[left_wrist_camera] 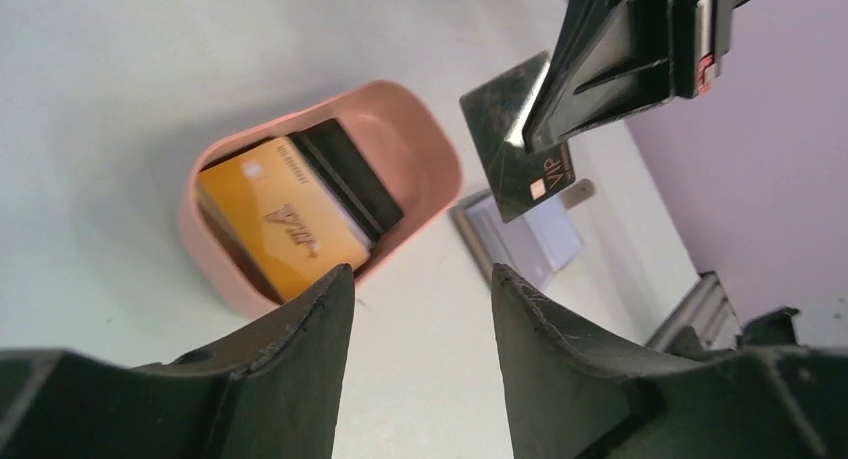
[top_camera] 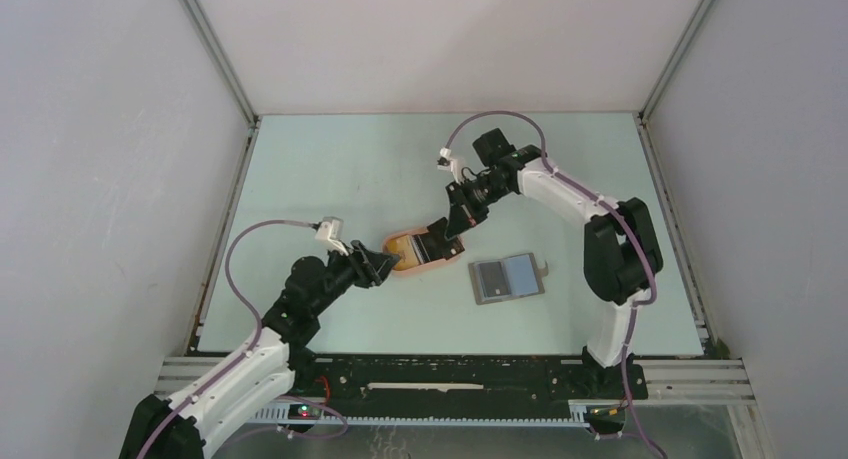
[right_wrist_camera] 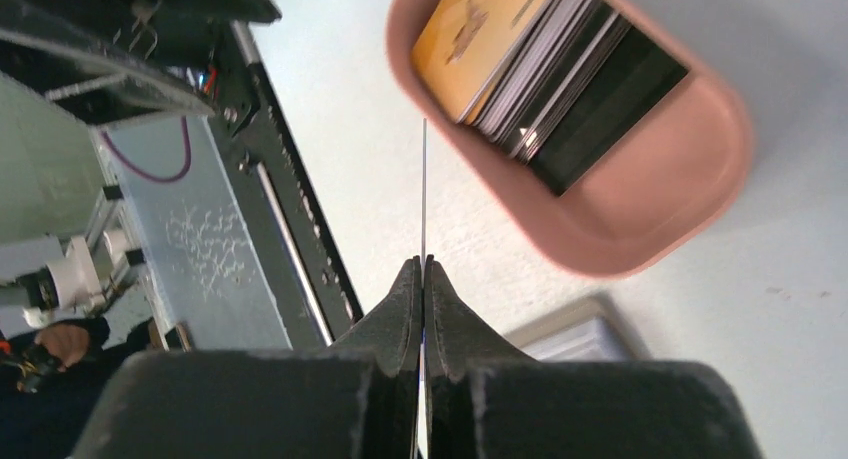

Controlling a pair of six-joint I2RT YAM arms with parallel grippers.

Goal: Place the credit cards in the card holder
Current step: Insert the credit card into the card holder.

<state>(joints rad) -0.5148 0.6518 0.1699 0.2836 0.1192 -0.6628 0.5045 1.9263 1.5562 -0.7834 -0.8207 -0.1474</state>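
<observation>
While my right hand (right_wrist_camera: 422, 271) is clamped on one dark card (left_wrist_camera: 497, 129), held in the air near the peach tray (left_wrist_camera: 432, 154), I list:

- left hand (left_wrist_camera: 420, 279): fingers apart, empty, at the tray's end
- yellow-orange card (left_wrist_camera: 280, 214) and other dark cards (left_wrist_camera: 350, 174): stacked in the tray
- card holder (top_camera: 507, 278): open on the table (top_camera: 330, 159), a dark card in its left side

Task barely begun, by my reckoning; every card but one is yet to be stowed.
</observation>
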